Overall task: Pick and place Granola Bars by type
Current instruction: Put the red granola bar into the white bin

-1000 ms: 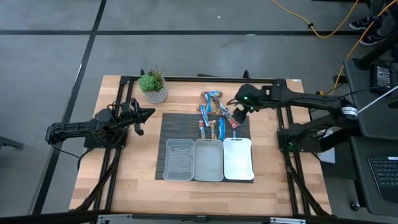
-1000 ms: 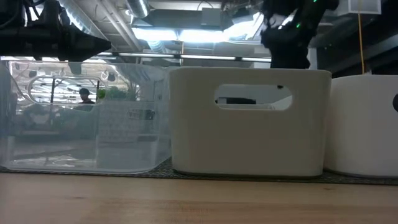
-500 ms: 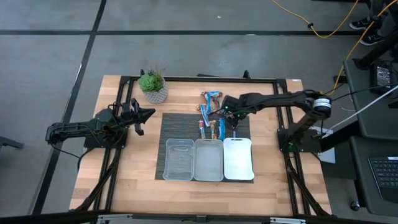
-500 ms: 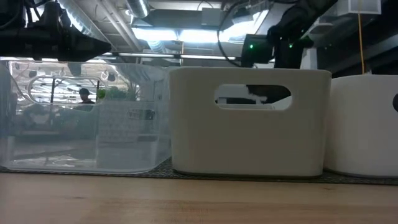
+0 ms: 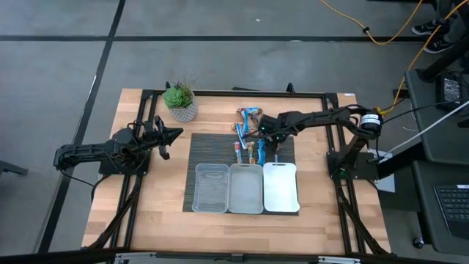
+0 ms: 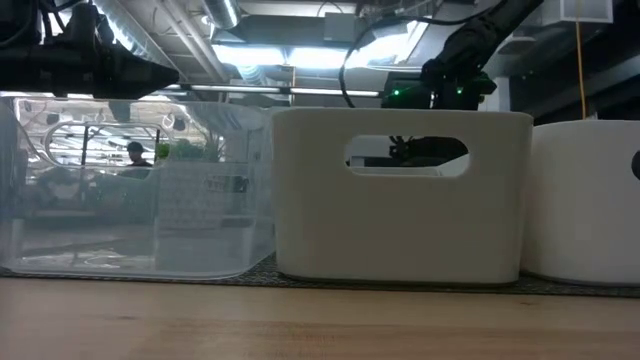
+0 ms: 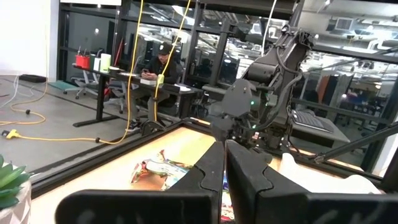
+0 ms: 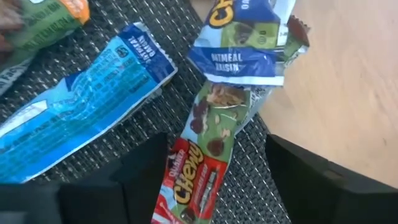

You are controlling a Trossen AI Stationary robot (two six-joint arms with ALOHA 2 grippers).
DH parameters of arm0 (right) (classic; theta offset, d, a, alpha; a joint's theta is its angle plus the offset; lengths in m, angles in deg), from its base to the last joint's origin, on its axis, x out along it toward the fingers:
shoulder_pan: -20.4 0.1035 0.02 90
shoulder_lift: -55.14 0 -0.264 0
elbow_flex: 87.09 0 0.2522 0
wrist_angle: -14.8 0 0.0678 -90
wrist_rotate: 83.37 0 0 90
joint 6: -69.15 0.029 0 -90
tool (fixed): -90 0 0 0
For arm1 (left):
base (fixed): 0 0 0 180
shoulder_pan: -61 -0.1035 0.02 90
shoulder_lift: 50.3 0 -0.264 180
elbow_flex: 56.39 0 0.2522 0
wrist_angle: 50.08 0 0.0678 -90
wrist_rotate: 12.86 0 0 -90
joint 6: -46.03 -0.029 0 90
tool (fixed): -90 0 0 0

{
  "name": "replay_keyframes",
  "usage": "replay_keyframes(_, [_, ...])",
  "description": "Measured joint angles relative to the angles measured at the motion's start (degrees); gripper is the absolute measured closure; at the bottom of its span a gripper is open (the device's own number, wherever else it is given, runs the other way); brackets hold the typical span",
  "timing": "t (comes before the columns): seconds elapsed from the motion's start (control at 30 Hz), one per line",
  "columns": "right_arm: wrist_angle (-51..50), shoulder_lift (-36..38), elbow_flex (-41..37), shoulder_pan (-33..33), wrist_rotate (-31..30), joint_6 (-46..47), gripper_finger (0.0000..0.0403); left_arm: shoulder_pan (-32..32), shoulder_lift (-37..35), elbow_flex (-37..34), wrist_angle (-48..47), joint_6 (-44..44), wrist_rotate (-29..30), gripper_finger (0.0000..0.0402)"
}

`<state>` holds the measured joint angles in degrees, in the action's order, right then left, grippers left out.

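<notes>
The granola bars (image 5: 250, 133) lie in a loose pile on the far part of the dark mat, with blue, red-green and orange wrappers. My right gripper (image 5: 259, 132) is down at the pile and open. In the right wrist view its fingers (image 8: 144, 177) stand on either side of a red-and-green bar (image 8: 205, 162) that lies flat on the mat. That bar's far end sits under a blue oatmeal-raisin bar (image 8: 242, 43), and another blue bar (image 8: 87, 106) lies beside it. Whether the fingers touch the bar, I cannot tell. My left gripper (image 5: 173, 133) waits shut at the table's left.
Three trays stand in a row on the mat's near part: a clear one (image 5: 210, 189), a middle one (image 5: 245, 189) and a white one (image 5: 280, 188). A potted plant (image 5: 179, 101) stands at the far left. Bare wood lies around the mat (image 5: 199, 147).
My right arm has come down: its gripper moved nearly straight down from above the pile onto the pile. In the low view it sank behind the white tray until it shows through the handle slot. The bars have kept still.
</notes>
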<state>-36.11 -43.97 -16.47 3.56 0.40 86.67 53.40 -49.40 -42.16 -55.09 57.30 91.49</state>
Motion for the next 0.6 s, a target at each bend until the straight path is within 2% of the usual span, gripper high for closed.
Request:
replay_keyframes(0.17, [0.12, 0.00, 0.00, -0.30, -0.08, -0.11, 0.0195, 0.00, 0.00, 0.00, 0.00, 0.00, 0.00, 0.0393])
replay_keyframes(0.47, [-2.39, 0.66, 0.00, -0.31, -0.14, -0.74, 0.0353, 0.00, 0.01, 0.00, 0.00, 0.00, 0.00, 0.0390])
replay_keyframes(0.6, [-6.44, 2.13, -0.01, -0.31, -0.16, -1.52, 0.0386, 0.00, -0.01, 0.00, -0.01, 0.02, -0.01, 0.0393])
